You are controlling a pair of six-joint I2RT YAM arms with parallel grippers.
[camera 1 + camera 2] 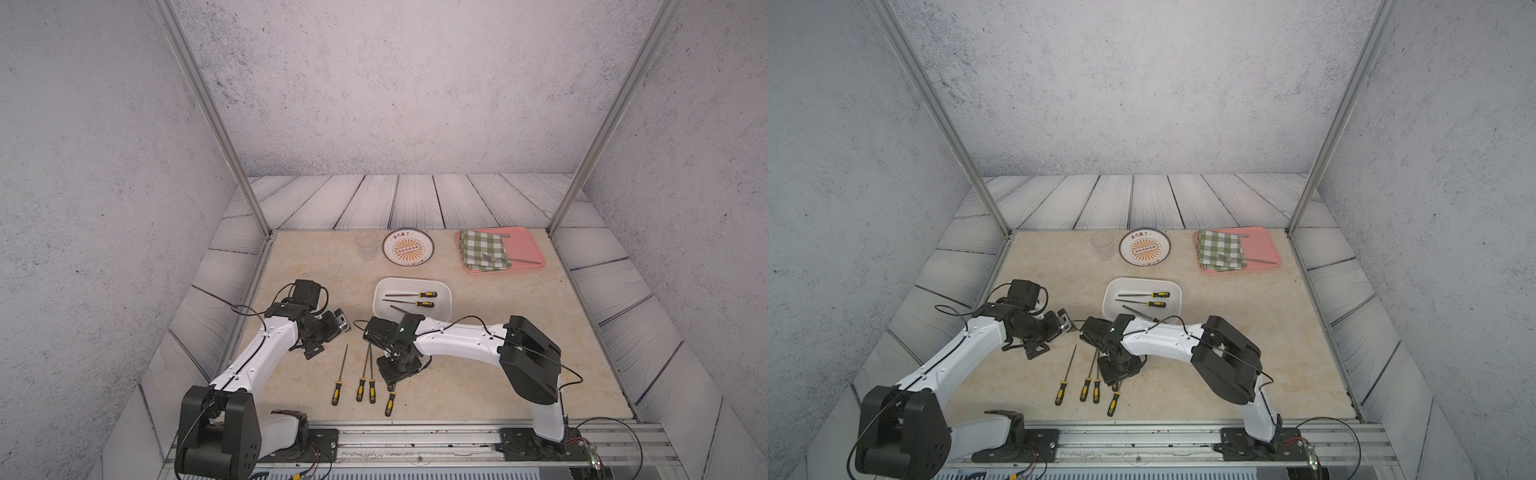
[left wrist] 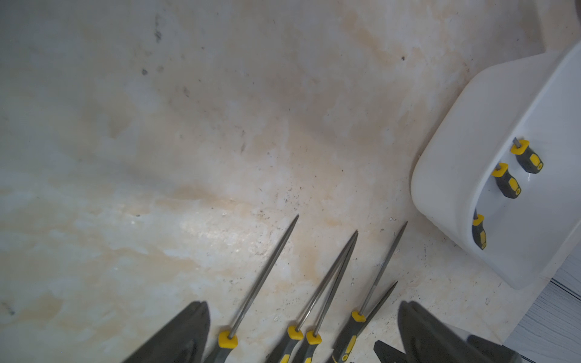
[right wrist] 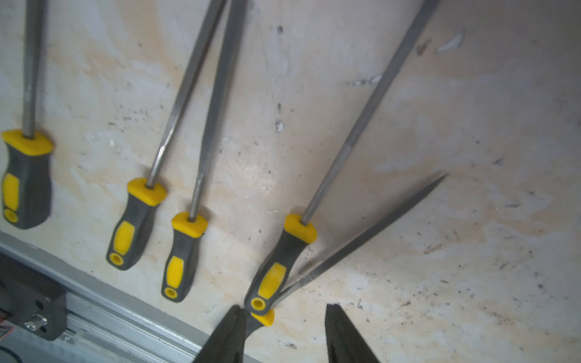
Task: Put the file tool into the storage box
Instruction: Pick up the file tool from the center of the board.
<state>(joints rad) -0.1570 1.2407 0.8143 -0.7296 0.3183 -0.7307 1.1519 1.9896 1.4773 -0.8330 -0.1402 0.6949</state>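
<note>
Jaws of the right gripper (image 3: 283,306) are shown spread at the tabletop (image 3: 471,220), astride the handle end of one file (image 3: 361,239). The yellow collar of this file is seen just beside one finger (image 3: 226,336), though contact cannot be confirmed from the wrist view. A clear gap is left between the collar and the opposite finger. The blade of the file is angled away from the jaws and is touched near its root by the handle of a neighbouring file (image 3: 279,261). Three further files (image 3: 184,254) are laid alongside on the tabletop, handles toward the robot's base.

Jaws of the left gripper (image 2: 303,303) are likewise spread, and nothing is held between them.

The box (image 1: 413,279) is placed just beyond the right gripper, as seen in both top views. Three files (image 1: 409,303) are lying within it, the nearest partly hidden by the right arm (image 1: 457,336).

Along the far edge of the tabletop, a cup (image 1: 367,245), a plate (image 1: 408,247) and a pink tray (image 1: 525,245) are arranged. A checked cloth (image 1: 484,249) and a fork (image 1: 511,260) are carried on the tray.
</note>
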